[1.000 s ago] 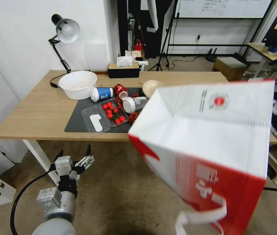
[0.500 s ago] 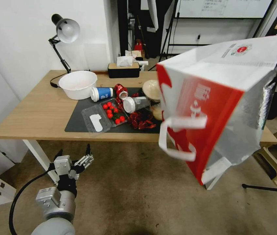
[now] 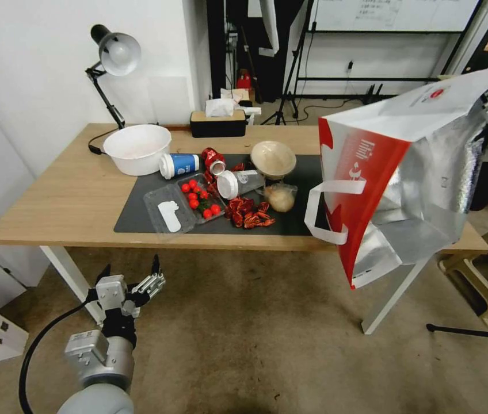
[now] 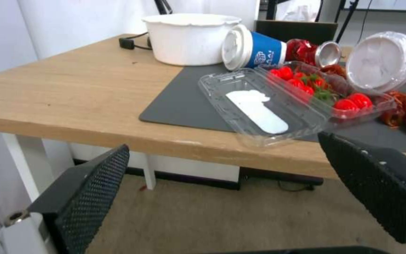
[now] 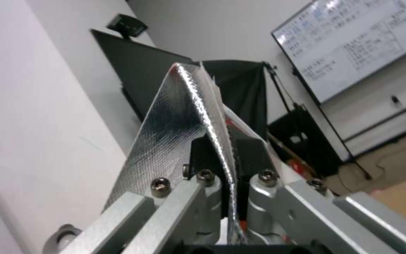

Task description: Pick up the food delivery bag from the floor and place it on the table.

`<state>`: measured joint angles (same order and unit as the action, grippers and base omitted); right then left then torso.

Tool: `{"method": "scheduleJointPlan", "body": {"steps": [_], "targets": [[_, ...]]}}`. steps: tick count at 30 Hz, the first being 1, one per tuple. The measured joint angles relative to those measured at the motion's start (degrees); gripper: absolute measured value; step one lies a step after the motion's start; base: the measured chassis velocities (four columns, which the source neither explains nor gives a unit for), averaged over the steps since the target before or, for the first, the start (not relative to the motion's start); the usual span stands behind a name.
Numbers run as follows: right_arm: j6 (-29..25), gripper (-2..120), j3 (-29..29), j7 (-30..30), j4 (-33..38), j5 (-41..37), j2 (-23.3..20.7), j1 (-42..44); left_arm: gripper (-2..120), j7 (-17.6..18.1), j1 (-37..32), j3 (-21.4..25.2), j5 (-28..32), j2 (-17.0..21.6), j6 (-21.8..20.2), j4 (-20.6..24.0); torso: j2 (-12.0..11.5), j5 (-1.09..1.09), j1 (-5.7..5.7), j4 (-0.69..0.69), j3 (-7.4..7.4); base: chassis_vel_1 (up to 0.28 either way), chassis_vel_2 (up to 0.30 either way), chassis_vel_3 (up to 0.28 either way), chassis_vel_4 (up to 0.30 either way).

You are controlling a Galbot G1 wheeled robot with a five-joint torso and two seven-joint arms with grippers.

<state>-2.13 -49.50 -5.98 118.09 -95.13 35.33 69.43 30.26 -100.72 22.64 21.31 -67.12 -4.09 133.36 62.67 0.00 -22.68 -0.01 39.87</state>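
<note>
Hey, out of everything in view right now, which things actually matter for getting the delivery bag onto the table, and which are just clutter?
Job:
food delivery bag, hanging tilted in the air at the table's right end
right gripper, clamped on the bag's rim
table

Lying about:
white bowl
blue cup, on its side
tomato tray
tissue box
desk lamp
left gripper, open, low by the floor

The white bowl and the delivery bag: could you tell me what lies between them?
In the head view, between the white bowl and the delivery bag: a tipped blue cup, beige bowl.
</note>
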Motion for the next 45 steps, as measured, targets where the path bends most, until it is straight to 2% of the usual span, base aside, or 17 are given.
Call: {"method": "scheduleJointPlan", "body": {"steps": [2, 13, 23, 45], "targets": [[1.8, 0, 0.6, -2.5, -1.1, -0.8, -1.1, -1.5, 100, 0.0, 0.1, -0.3, 0.0, 0.0, 0.0, -0.2, 0.0, 0.0, 0.0, 0.01, 0.0, 0.0, 0.0, 0.0, 0.0], [7.9, 0, 2.1, -6.2, -5.2, -5.0, -4.8, -4.9, 100, 0.0, 0.6, -0.6, 0.0, 0.1, 0.0, -0.7, 0.0, 0.01, 0.0, 0.01, 0.0, 0.0, 0.0, 0.0, 0.0], [8.9, 0, 3.6, -8.1, -7.2, -4.1, -6.4, -7.4, 100, -0.1, 0.6, -0.8, 0.0, 0.3, 0.1, -1.1, 0.0, 0.0, 0.0, 0.01, 0.0, 0.0, 0.0, 0.0, 0.0], [9.1, 0, 3.8, -9.9, -7.1, -2.2, -6.4, -7.6, 100, -0.1, 0.7, -0.7, 0.0, 0.5, 0.2, -1.1, 0.0, 0.0, 0.0, 0.01, 0.0, 0.0, 0.0, 0.0, 0.0]]}}
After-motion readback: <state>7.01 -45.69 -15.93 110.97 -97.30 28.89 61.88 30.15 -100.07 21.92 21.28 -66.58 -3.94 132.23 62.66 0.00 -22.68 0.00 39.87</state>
